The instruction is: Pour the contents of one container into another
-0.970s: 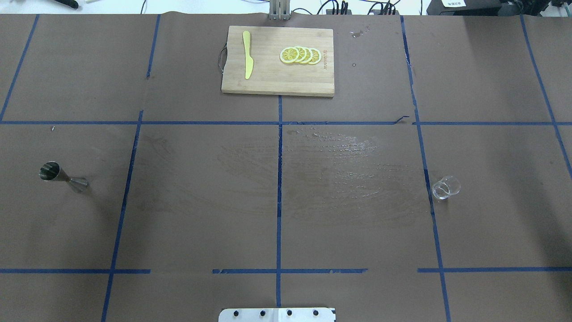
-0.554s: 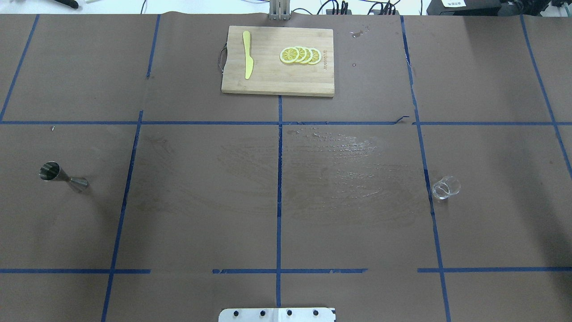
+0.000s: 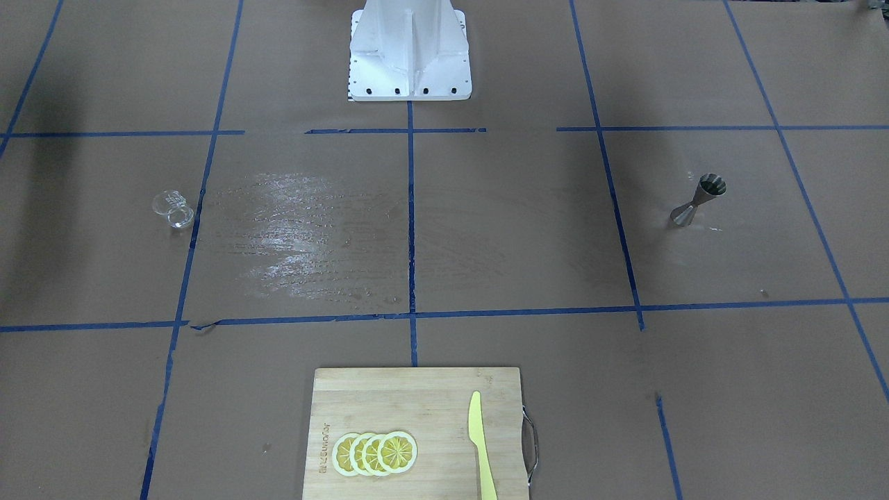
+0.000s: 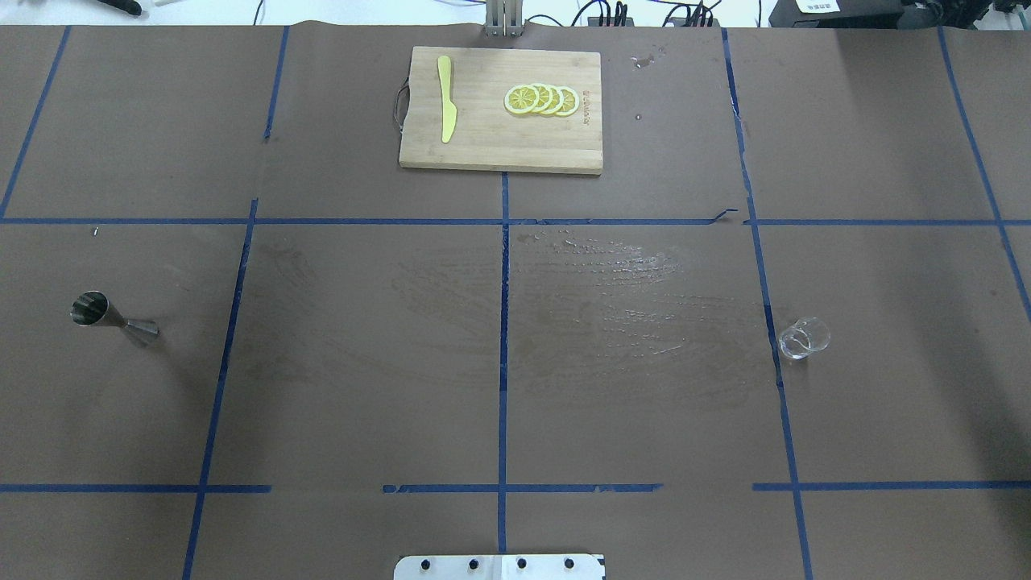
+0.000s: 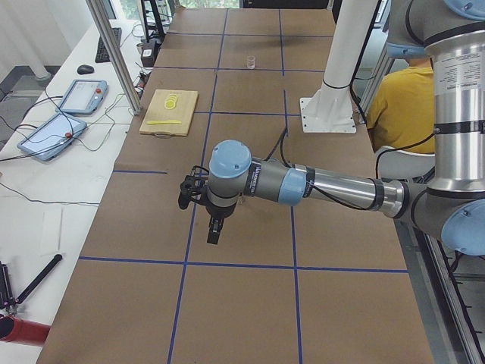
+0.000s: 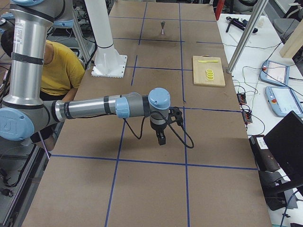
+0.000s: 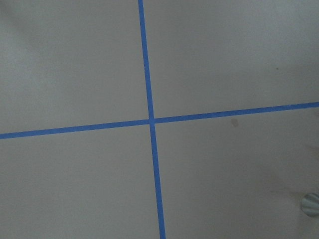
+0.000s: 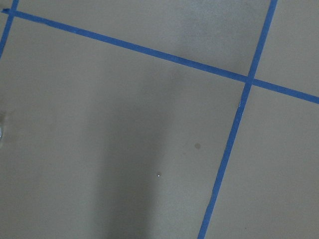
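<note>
Beaker stood upright on the right side of the table, just right of a blue tape line, with nothing touching it. Jigger stood upright far over on the left side, well apart from the beaker. Between them, nearer the beaker, the brown paper carried a shiny patch. At the far edge lay a board bearing a yellow knife and four overlapping lemon slices. Left gripper hung pointing down over the table's left end, right gripper over its right end. Both showed only in the side views, so whether their jaws were spread or pressed together could not be told. A person in yellow sat behind the base.
</note>
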Robot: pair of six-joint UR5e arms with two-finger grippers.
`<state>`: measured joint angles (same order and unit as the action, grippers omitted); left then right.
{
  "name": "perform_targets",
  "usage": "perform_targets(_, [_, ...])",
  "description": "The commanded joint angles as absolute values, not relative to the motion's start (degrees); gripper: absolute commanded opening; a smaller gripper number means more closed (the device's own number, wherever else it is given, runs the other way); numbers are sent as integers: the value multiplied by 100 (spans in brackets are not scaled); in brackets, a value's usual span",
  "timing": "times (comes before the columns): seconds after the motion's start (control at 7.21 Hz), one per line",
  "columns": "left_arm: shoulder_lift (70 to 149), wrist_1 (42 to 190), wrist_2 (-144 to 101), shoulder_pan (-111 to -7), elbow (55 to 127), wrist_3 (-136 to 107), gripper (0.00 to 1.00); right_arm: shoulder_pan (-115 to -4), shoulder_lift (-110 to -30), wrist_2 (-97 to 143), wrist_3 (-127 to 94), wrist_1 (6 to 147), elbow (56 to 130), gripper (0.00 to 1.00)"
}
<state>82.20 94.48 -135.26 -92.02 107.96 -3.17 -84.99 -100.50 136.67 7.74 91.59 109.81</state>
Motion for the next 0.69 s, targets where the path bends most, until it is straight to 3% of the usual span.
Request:
perform_targets(0.0, [8227,9440,-13526,-9193,10802,-316,100,-8499,-10046,13667,773,9158,11013,100])
perform_targets(0.55, [8235,9440,-13535,-9176,10863,-316,100,-8499,-10002,13676,747,9158,11013,100])
